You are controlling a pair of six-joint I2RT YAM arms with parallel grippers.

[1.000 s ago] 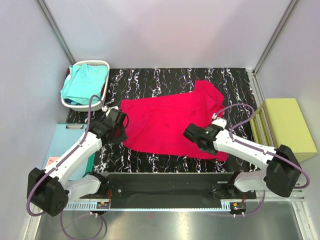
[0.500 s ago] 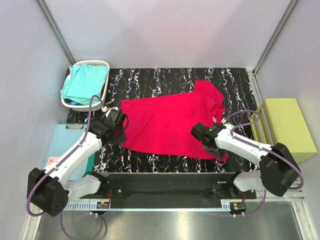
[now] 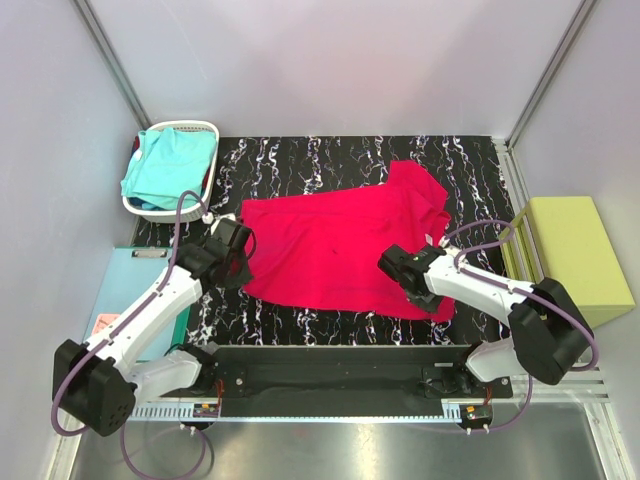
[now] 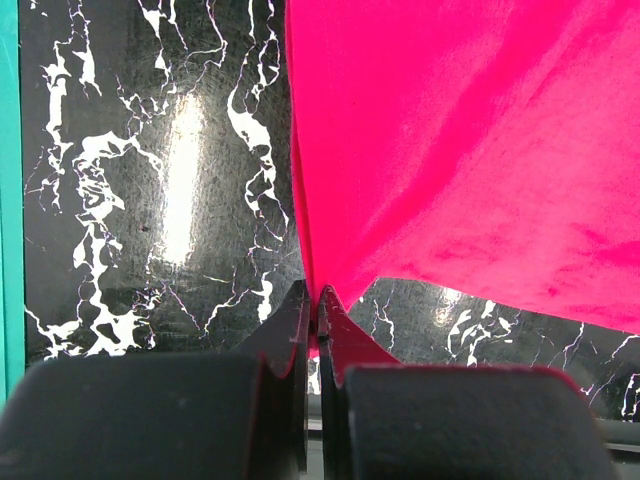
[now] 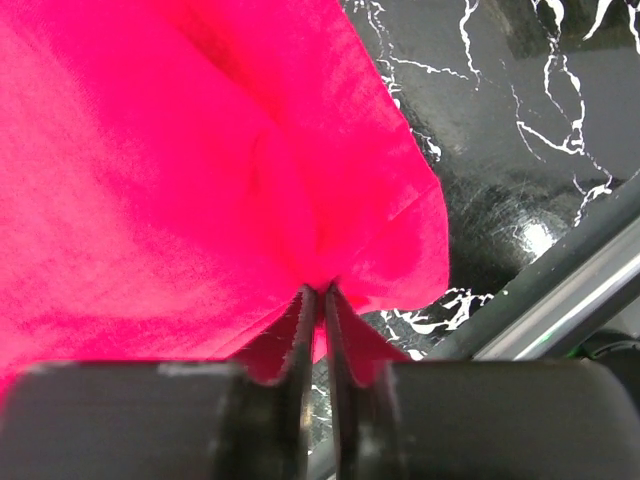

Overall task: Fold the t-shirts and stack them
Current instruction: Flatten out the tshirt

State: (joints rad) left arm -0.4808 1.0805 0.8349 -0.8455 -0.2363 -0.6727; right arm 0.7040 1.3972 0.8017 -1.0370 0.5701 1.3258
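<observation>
Top external view: we see the crimson-red t-shirt [image 3: 335, 245] spread flat on the counter [image 3: 300, 160], lying between the left end effector [image 3: 240, 265] and the right end effector [image 3: 405, 272]. The turquoise t-shirt [image 3: 170, 165] sits heaped in the basket [image 3: 207, 130], well beyond the left end effector.
Left end effector: its fingers are closed together on a corner of the red shirt, and the cloth fans out ahead of the tips from that tight pinch.
Right end effector: its fingers are drawn together with red cloth clamped between them, close to the shirt's other near corner. The fabric puckers into creases right at the tips.
Why held this way: we judge that a pinch at each side lets the near edge rise evenly and travel over the far half, so the fold lands square rather than twisted.
Why the turquoise shirt waits: we take it that it is left in the basket until the red one is folded.
Wrist views give: the pinches themselves, with cloth between the fingers and creases radiating from the tips. From above, the end effector bodies hide all this.
Top view gives: the shirt's whole outline, a sleeve reaching away past the right end effector, and the basket. Neither wrist camera takes these in.
Task stage: we judge the first fold is only being set up, and nothing is folded or stacked yet.
</observation>
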